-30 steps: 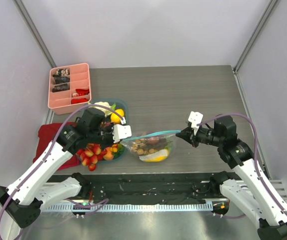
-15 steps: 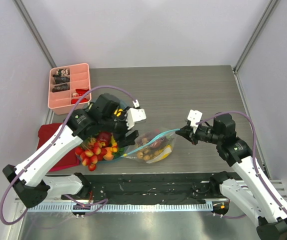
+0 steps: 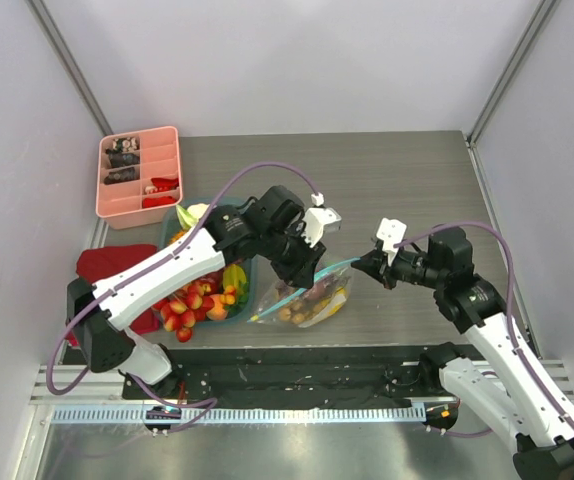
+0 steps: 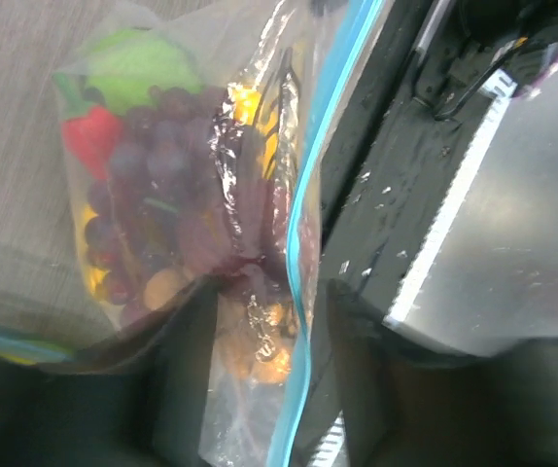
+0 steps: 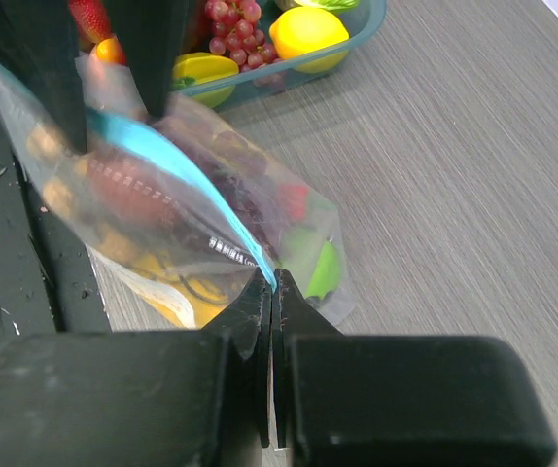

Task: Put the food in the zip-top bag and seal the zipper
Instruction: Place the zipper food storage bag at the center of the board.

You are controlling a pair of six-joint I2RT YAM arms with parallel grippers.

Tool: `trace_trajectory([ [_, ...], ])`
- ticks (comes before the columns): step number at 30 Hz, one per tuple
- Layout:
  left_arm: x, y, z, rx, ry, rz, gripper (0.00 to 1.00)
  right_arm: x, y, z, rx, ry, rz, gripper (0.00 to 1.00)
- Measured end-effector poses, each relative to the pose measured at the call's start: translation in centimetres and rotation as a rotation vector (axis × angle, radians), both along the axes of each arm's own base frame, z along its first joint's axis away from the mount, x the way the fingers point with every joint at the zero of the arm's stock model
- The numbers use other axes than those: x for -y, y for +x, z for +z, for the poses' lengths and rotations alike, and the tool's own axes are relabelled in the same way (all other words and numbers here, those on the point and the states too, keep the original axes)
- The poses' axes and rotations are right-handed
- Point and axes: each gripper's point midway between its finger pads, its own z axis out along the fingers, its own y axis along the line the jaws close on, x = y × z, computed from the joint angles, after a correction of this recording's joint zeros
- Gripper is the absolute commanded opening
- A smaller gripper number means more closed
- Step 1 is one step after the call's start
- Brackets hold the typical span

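Note:
The zip-top bag point(image 3: 312, 297) lies at the table's near middle, holding food point(image 4: 153, 165): purple grapes, a green pepper, a red piece, yellow pieces and nuts. Its teal zipper point(image 3: 333, 266) runs up to the right. My right gripper point(image 3: 366, 268) is shut on the zipper's right end, as the right wrist view shows point(image 5: 273, 287). My left gripper point(image 3: 302, 268) reaches over the bag. In the left wrist view point(image 4: 271, 297) it is open and its jaws straddle the zipper point(image 4: 303, 195) and the bag's mouth edge. More food point(image 3: 195, 298) stays in a teal container.
A teal container point(image 3: 248, 278) stands left of the bag, a dark red cloth point(image 3: 102, 268) beside it. A pink divided tray point(image 3: 139, 172) sits at the back left. The table's black front edge and metal rail point(image 4: 483, 243) lie on the near side of the bag.
My left arm has swung right from the food container to the bag and now straddles its zipper. The bag's mouth has sagged at its left end. The right gripper has held still.

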Motion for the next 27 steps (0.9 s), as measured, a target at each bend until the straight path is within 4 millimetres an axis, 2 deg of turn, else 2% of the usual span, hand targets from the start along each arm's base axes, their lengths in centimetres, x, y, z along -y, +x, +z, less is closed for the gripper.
trace_trajectory([
  [2, 0.4, -0.2, 0.2, -0.030, -0.016, 0.023, 0.00, 0.0, 0.0, 0.1, 0.000, 0.004, -0.004, 0.02],
  [3, 0.7, -0.3, 0.3, -0.045, -0.026, 0.032, 0.00, 0.1, -0.1, 0.2, 0.000, 0.006, -0.009, 0.20],
  [5, 1.1, -0.6, 0.4, -0.080, -0.037, 0.049, 0.00, 0.2, -0.1, 0.3, -0.013, 0.015, -0.026, 0.45],
  [6, 1.3, -0.7, 0.4, -0.098, -0.044, 0.058, 0.00, 0.3, -0.1, 0.5, -0.018, 0.024, -0.038, 0.53],
  [7, 1.5, -0.7, 0.5, -0.110, -0.053, 0.066, 0.00, 0.3, -0.1, 0.9, -0.028, 0.035, -0.053, 0.54],
  [10, 2.2, -0.3, 1.3, -0.141, -0.093, 0.108, 0.00, 0.7, 0.0, 2.6, -0.044, 0.071, -0.105, 0.76],
  [11, 2.5, 0.1, 1.7, -0.142, -0.110, 0.121, 0.00, 0.8, 0.0, 3.4, -0.039, 0.084, -0.118, 0.92],
  [12, 2.9, 0.5, 2.1, -0.146, -0.127, 0.137, 0.00, 1.1, 0.0, 4.7, -0.023, 0.109, -0.145, 0.96],
  [14, 4.0, 1.3, 3.1, -0.154, -0.162, 0.159, 0.00, 1.6, -0.4, 6.9, 0.005, 0.155, -0.181, 0.99],
  [18, 8.1, 3.6, 5.3, -0.200, -0.275, 0.199, 0.00, 3.0, -1.8, 12.2, 0.077, 0.282, -0.266, 1.00],
  [22, 14.1, 5.6, 7.4, -0.292, -0.409, 0.225, 0.00, 4.2, -3.3, 17.2, 0.142, 0.420, -0.316, 1.00],
  [25, 18.0, 7.0, 8.0, -0.371, -0.511, 0.258, 0.00, 4.7, -3.9, 19.7, 0.174, 0.492, -0.328, 1.00],
  [27, 19.9, 7.7, 7.4, -0.432, -0.553, 0.295, 0.00, 4.8, -4.2, 20.6, 0.185, 0.514, -0.327, 1.00],
])
